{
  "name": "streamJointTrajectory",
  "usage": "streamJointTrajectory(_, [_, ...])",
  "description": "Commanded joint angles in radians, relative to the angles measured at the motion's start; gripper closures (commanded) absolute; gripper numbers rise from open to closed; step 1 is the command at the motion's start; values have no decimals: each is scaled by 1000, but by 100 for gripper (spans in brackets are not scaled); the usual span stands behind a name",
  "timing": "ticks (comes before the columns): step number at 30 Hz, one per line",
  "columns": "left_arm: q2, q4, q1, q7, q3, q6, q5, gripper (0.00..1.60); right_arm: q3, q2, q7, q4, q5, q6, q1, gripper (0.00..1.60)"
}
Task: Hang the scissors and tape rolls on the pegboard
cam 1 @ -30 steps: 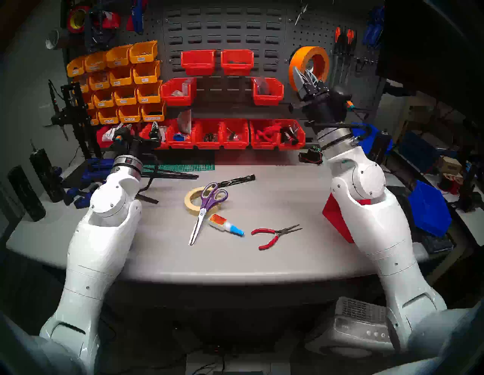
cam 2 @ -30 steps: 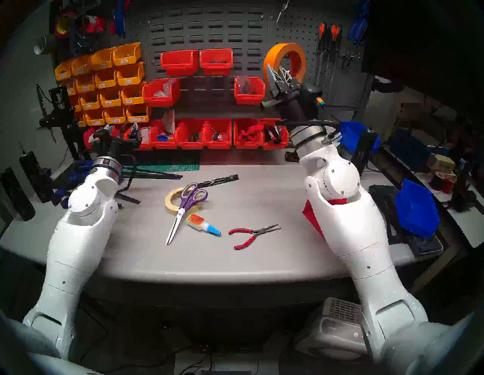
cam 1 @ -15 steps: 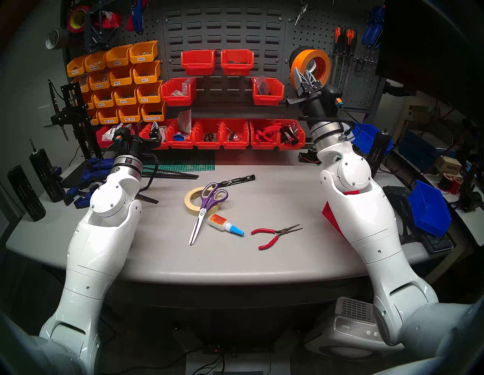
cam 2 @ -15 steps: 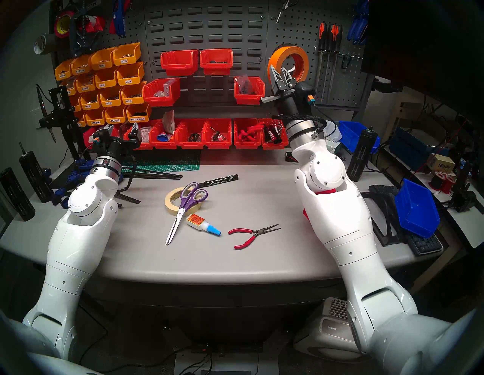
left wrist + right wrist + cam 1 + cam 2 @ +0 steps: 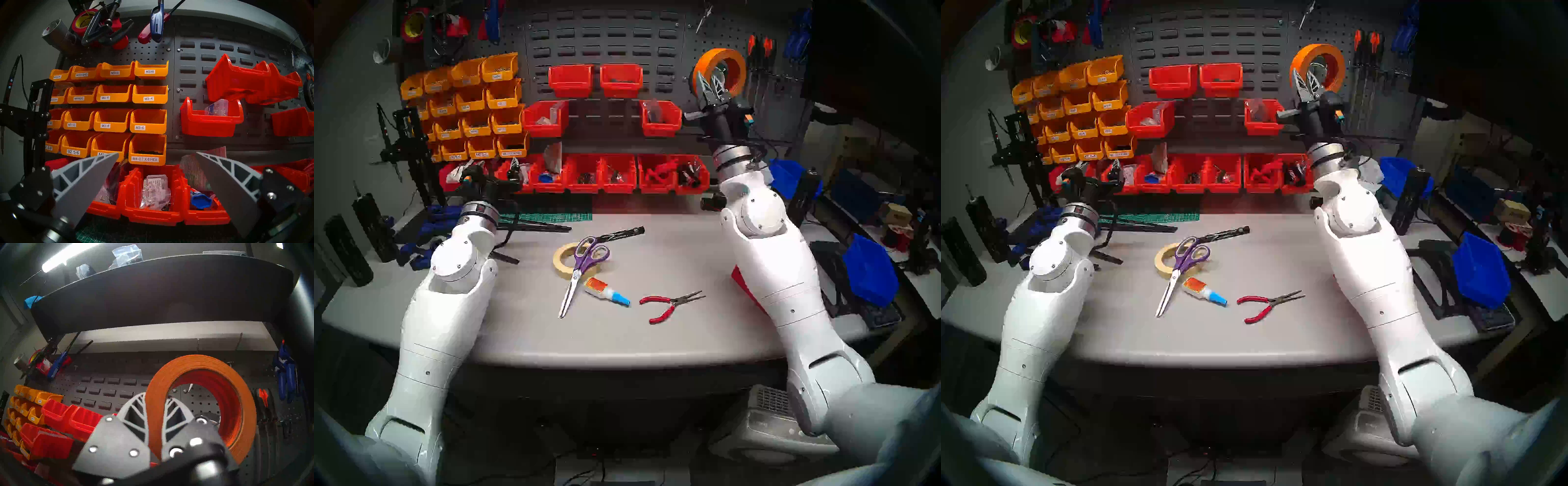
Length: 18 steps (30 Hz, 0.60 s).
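At the far left, the left gripper [image 5: 157, 171] hovers above the desk's [image 5: 670, 332] back edge, facing yellow bins [image 5: 473, 101] and red bins [image 5: 585, 173] on the wall; its jaws are spread wide with nothing between them. Moving right, near the middle of the desk, a cream tape roll [image 5: 561, 260] lies flat, and the purple-handled scissors [image 5: 582, 268] rest across it, handles on the roll and blades pointing toward the desk's front edge. Just beside the blades lie a small glue bottle [image 5: 606, 291] with a blue cap and, further right, red-handled pliers [image 5: 670, 303]. A black marker [image 5: 621, 233] lies behind the scissors. At the upper right, the right gripper [image 5: 712, 83] is raised in front of the pegboard [image 5: 724, 37], its jaws clenched on the rim of the orange tape roll [image 5: 719, 69], one finger outside the ring and one inside. The roll stands on edge, its opening facing the pegboard's holes. Orange-and-black-handled tools [image 5: 760, 51] hang just to its right.
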Motion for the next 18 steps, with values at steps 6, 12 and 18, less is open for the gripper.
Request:
streamJointTrajectory(6, [1, -29, -34, 2, -9, -14, 1, 0, 9, -54, -68, 41, -75, -41, 115, 160])
streamJointTrajectory(12, [0, -29, -34, 2, -9, -14, 1, 0, 10, -74, -110, 72, -115, -41, 135, 160])
streamJointTrajectory(18, [0, -29, -34, 2, -9, -14, 1, 0, 11, -94, -135, 103, -126, -36, 155, 160])
